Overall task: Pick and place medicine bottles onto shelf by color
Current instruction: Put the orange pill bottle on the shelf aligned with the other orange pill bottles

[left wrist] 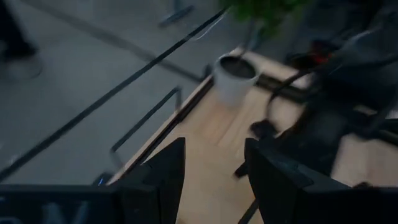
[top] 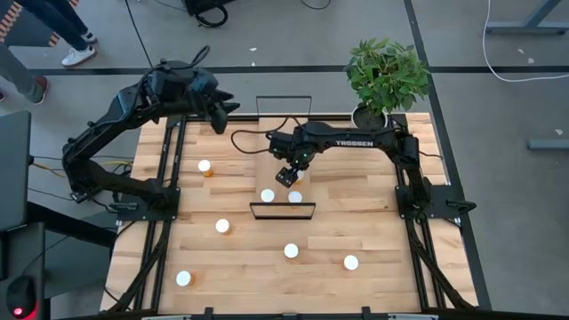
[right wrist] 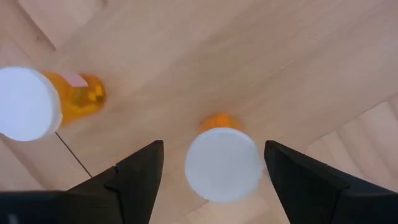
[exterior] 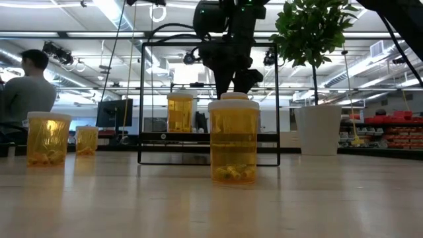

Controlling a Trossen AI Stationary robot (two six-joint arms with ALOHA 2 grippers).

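Nearest the desk's [top: 267, 284] front edge, four white-capped medicine bottles [top: 291, 251] stand well apart with bare wood between them. Farther back, over the shelf [top: 271, 169], the right hand [top: 288, 175] hangs with fingers spread wide, straddling one orange bottle [right wrist: 222, 163] without touching it; another stands beside. At the far left corner, the left hand [top: 216, 118] moves, raised, fingers partly apart, holding nothing. Beyond sits a potted plant [top: 384, 76].

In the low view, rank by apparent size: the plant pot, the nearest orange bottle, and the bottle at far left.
1. Plant pot
2. Nearest orange bottle
3. Far-left bottle
Nearness may inflate the nearest bottle; both bottles could match.
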